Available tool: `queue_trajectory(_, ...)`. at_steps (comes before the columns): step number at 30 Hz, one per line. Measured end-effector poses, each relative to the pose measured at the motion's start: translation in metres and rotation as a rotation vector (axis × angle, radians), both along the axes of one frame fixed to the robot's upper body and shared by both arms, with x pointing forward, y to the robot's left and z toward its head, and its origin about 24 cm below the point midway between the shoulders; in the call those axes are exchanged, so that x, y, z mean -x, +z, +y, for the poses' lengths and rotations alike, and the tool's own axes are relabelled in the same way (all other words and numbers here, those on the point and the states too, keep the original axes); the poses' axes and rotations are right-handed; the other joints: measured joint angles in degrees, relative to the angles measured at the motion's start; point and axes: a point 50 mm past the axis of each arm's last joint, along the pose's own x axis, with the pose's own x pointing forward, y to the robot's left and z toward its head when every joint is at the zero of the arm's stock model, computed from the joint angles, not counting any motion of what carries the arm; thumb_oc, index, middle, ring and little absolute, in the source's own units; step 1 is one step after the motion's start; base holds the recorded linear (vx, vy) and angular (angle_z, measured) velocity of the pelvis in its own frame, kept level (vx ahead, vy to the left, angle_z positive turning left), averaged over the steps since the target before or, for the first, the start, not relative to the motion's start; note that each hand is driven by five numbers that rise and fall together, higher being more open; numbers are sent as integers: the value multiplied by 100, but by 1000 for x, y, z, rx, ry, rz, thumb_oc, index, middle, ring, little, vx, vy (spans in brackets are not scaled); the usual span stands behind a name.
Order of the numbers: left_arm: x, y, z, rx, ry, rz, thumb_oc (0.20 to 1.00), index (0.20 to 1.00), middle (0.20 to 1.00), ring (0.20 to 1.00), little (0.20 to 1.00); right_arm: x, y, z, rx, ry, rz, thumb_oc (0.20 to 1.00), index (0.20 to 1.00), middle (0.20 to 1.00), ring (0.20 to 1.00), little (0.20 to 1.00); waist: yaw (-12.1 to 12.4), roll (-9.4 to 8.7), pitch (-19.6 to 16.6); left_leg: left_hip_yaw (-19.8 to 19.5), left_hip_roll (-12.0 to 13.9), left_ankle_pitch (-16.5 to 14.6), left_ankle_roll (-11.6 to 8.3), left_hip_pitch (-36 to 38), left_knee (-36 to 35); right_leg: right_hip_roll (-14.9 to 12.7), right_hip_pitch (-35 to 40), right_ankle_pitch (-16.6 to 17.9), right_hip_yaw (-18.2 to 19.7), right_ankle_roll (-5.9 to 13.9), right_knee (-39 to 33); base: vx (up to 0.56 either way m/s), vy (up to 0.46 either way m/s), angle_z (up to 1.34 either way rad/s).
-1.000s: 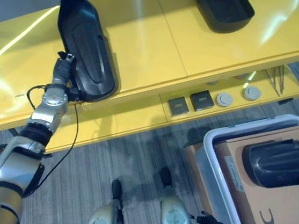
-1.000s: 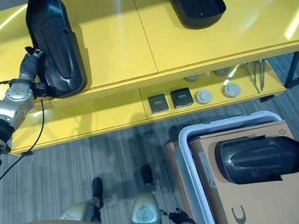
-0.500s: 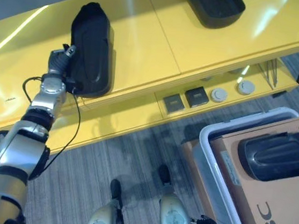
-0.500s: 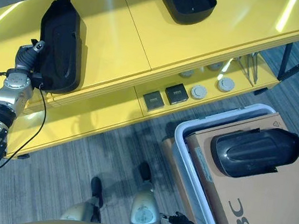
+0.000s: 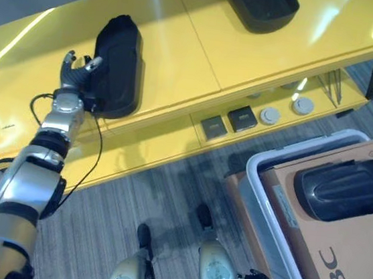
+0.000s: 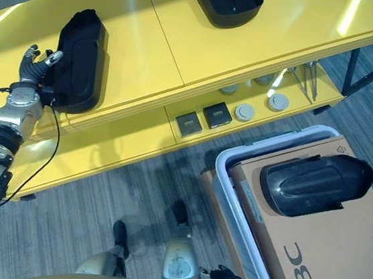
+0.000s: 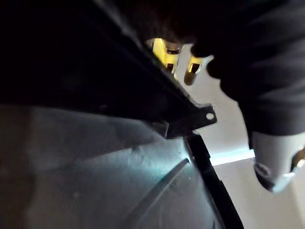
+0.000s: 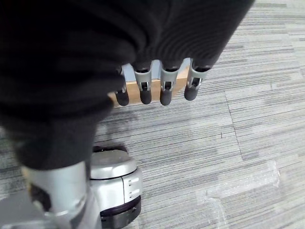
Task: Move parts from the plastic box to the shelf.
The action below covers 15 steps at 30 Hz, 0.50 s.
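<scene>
Two black parts lie on the yellow shelf (image 5: 183,51): one part (image 5: 119,64) beside the left robot hand (image 5: 73,73) (fingers spread, holding nothing), another part (image 5: 259,5) farther along; a third part (image 5: 343,187) rests on the cardboard (image 5: 334,264) in the plastic box (image 5: 259,208). Right robot hand (image 8: 157,88) hangs relaxed over the floor (image 8: 228,143).

Bare yellow shelf top (image 6: 204,47) lies between two black parts, near (image 6: 79,60) and far (image 6: 226,1).
</scene>
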Motion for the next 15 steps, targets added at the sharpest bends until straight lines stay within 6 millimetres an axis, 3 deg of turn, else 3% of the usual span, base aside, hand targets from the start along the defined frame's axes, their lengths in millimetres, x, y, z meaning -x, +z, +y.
queue_trajectory(7, 0, -12, -40, 189, -100, -52, 1000, 1000, 1000, 1000, 1000, -8, 2, 1, 2, 11, -12, 1000, 1000, 1000, 1000, 1000, -11, -2, -3, -77, 0, -13, 16, 177, -1, -13, 219, -41, -81, 3, -8, 1, 10, 5)
queue_trajectory(15, 1, -19, -35, 238, -59, -35, 1000, 1000, 1000, 1000, 1000, -8, 2, 1, 3, 10, -6, 1000, 1000, 1000, 1000, 1000, -78, -8, -76, -65, 1, -33, 49, 194, -1, -7, 220, -22, -57, 0, -11, -3, 0, -1)
